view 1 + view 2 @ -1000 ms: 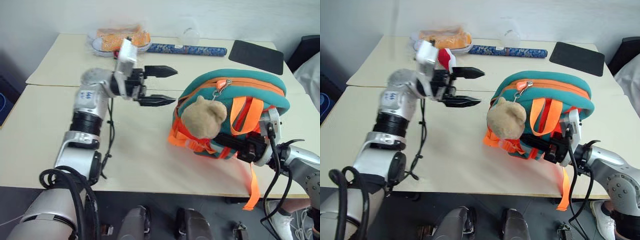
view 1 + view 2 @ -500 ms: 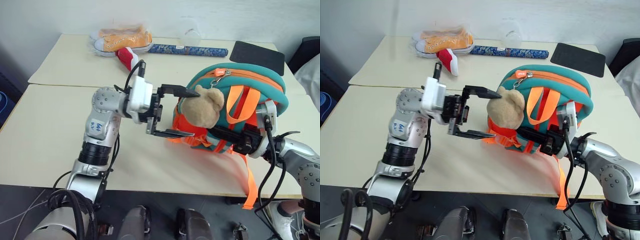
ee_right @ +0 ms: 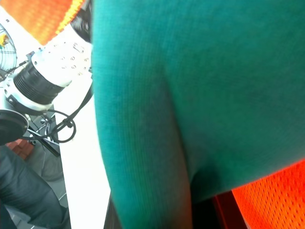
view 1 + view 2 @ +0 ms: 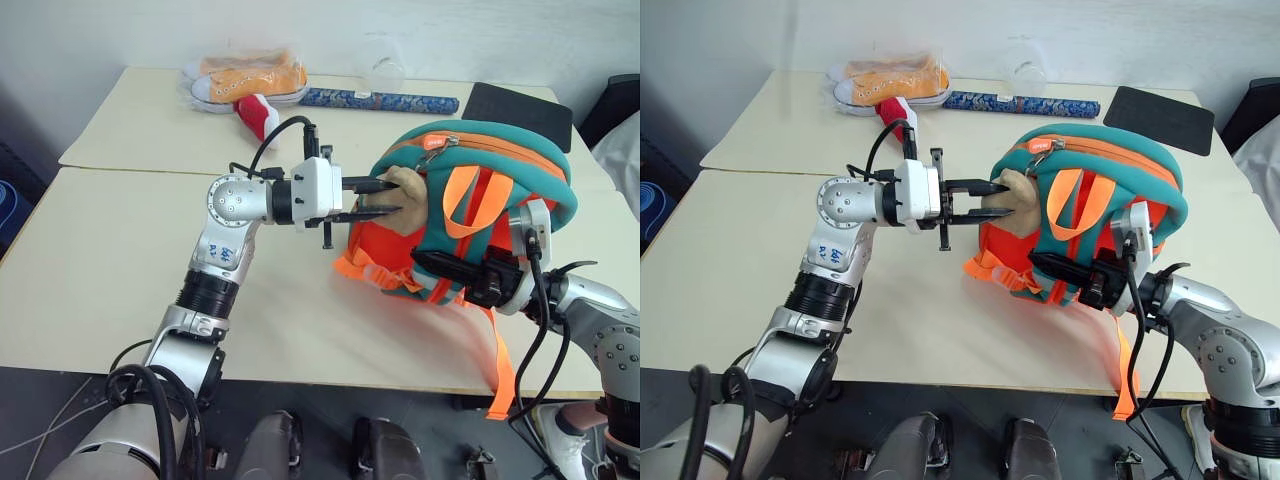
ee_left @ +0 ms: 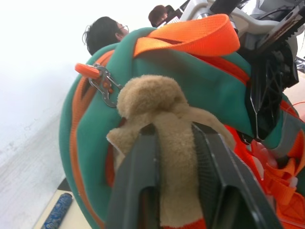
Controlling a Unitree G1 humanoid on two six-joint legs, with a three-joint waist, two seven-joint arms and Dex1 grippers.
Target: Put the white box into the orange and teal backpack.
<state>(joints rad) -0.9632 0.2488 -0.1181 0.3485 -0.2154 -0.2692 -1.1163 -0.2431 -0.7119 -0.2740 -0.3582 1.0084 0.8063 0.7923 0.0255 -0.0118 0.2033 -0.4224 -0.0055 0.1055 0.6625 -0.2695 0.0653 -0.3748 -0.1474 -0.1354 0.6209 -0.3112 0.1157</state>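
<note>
While the backpack (image 4: 470, 215) stands propped on the surface (image 4: 110, 260), the left gripper (image 4: 378, 198) pinches its plush bear (image 5: 164, 138) and the right gripper (image 4: 455, 272) clamps a strap. Zipper looks closed; no box seen, so packing hasn't begun.

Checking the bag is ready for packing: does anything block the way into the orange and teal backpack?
Yes: the zipper of the orange and teal backpack looks closed along the top. The left gripper is shut on the plush bear head, the right gripper on the bag's side.
</note>
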